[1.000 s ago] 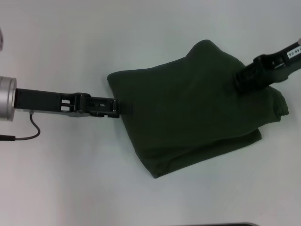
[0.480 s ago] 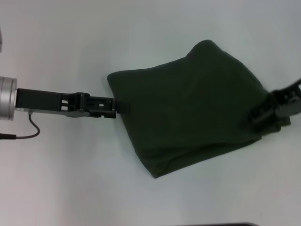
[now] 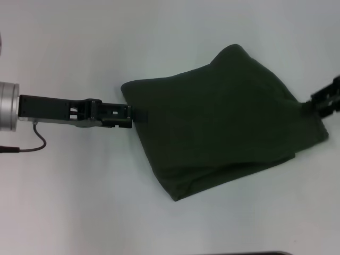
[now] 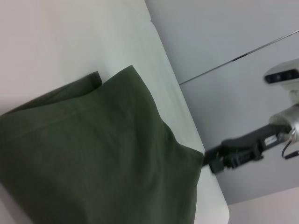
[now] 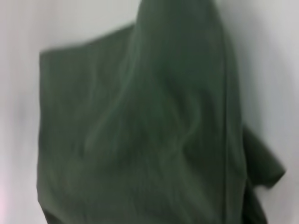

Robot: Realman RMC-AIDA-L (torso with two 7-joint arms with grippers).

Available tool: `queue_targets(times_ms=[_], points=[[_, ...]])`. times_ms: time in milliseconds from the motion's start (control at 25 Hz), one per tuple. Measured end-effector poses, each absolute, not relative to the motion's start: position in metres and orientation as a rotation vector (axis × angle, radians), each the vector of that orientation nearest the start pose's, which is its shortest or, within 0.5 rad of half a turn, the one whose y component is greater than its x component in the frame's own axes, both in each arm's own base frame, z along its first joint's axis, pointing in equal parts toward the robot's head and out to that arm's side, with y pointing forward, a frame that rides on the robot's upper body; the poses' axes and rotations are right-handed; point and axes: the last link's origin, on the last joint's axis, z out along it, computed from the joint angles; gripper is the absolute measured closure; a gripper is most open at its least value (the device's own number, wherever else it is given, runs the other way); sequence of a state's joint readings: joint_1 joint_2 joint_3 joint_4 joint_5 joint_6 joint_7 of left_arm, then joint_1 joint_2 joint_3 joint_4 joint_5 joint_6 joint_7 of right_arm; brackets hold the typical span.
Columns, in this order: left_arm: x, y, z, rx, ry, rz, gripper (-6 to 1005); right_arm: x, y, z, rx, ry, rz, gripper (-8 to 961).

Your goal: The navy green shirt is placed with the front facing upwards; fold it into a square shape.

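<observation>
The shirt [image 3: 223,122] lies folded on the white table [image 3: 79,202], filling the middle and the three o'clock side of the head view. It is plain dark olive green, a thick bundle of several layers, with no lettering, collar or label showing on the upturned face. Its outline is a skewed four-sided shape rather than a true square: one corner at nine o'clock, a raised hump at about one o'clock, a corner by the three o'clock edge and a blunt point near six o'clock. Along the lower edge, between five and six o'clock, an under layer sticks out a little beneath the top layer, and soft creases run across the cloth. The left gripper [image 3: 139,116] reaches in flat from nine o'clock and its fingertips are above the shirt's nine o'clock edge, wide open. The right gripper [image 3: 313,106] is at three o'clock, moving above the shirt's corner at the frame edge; I cannot tell how its fingers stand. The left wrist view shows the shirt [image 4: 98,158] close up with stacked folded edges, and the right gripper [image 4: 219,161] at its far corner. The right wrist view shows only the shirt [image 5: 149,140], draped and wrinkled, with a loose flap hanging out at one side.
</observation>
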State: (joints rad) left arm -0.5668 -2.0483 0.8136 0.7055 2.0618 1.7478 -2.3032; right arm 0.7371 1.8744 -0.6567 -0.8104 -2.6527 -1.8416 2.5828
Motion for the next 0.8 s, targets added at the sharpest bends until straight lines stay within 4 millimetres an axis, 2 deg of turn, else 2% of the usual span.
queue_targets(times_ms=[120, 280, 440, 600, 800], points=[[-0.236, 0.313, -0.004, -2.698, -1.864, -0.58, 115, 0.264, 0.355, 0.103, -2.32, 1.923, -0.087, 351], [-0.235, 0.31, -0.009, -2.706, -1.9, -0.528, 115, 0.251, 0.355, 0.102, -2.414, 1.91, 0.025, 351], [-0.235, 0.307, -0.015, -2.72, -1.927, -0.47, 115, 0.248, 0.357, 0.103, -2.425, 1.904, 0.07, 351], [-0.238, 0.298, -0.027, -2.718, -2.006, -0.296, 115, 0.248, 0.357, 0.099, -2.428, 1.914, 0.083, 351], [-0.239, 0.301, -0.025, -2.676, -2.021, -0.33, 115, 0.247, 0.358, 0.096, -2.431, 1.916, 0.08, 350]])
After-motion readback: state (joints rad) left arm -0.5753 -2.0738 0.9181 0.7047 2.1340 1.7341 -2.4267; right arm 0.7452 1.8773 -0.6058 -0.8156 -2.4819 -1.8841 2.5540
